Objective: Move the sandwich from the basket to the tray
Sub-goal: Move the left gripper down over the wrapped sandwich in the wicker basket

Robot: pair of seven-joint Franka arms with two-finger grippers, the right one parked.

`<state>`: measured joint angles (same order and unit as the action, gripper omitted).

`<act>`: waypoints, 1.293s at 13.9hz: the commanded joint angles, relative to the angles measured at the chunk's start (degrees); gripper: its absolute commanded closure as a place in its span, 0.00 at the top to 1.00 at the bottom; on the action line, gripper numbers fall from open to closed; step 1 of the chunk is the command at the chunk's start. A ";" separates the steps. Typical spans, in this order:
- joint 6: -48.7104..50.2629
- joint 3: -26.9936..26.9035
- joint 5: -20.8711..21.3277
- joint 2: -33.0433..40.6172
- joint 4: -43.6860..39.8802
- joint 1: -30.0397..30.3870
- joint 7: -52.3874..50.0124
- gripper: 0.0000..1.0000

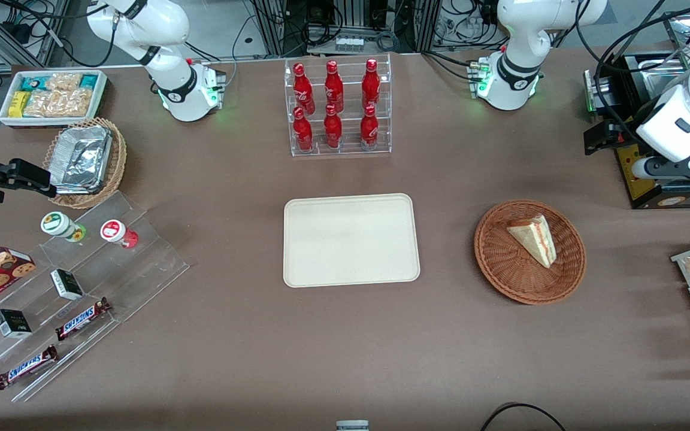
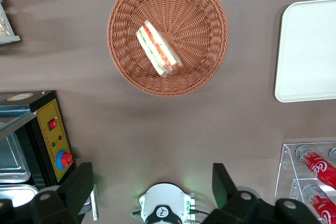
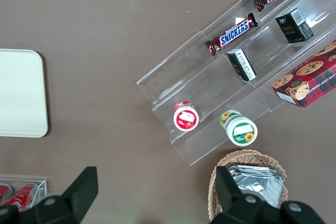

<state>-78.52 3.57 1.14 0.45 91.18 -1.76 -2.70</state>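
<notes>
One sandwich [image 1: 533,239] lay inside the single reddish-brown basket [image 1: 501,272] at the centre right of the front frame, resting toward the basket's upper side with its layered filling edge facing the right of that frame. One cream tray [image 1: 351,239] sat flat at the centre of the front frame, well apart from the basket and bare on top. The left arm's gripper [image 2: 152,187] hung high above the table at the right edge of the front frame, well clear of the basket, its two dark fingers [image 2: 79,184] spread wide with nothing between them. In the wrist view the sandwich [image 2: 159,49] showed red and green layers along its cut edge, alone in the basket [image 2: 199,19]. At upper centre of the front frame a clear rack [image 1: 339,108] held six red bottles [image 1: 333,84] in two rows of three. At lower left, two Snickers bars [image 1: 81,318] lay on a clear stepped stand [image 1: 141,263].
</notes>
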 commanded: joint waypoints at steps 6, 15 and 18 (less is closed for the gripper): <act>-13.57 -0.40 0.18 -0.45 12.08 -0.09 -1.17 1.00; -29.83 -3.74 0.62 -5.81 21.58 -0.18 -3.18 1.00; -34.75 -3.74 0.70 -6.78 24.57 -0.26 -7.23 1.00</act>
<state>-110.30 -0.07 1.24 -6.66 113.61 -1.67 -7.05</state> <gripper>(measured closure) 0.000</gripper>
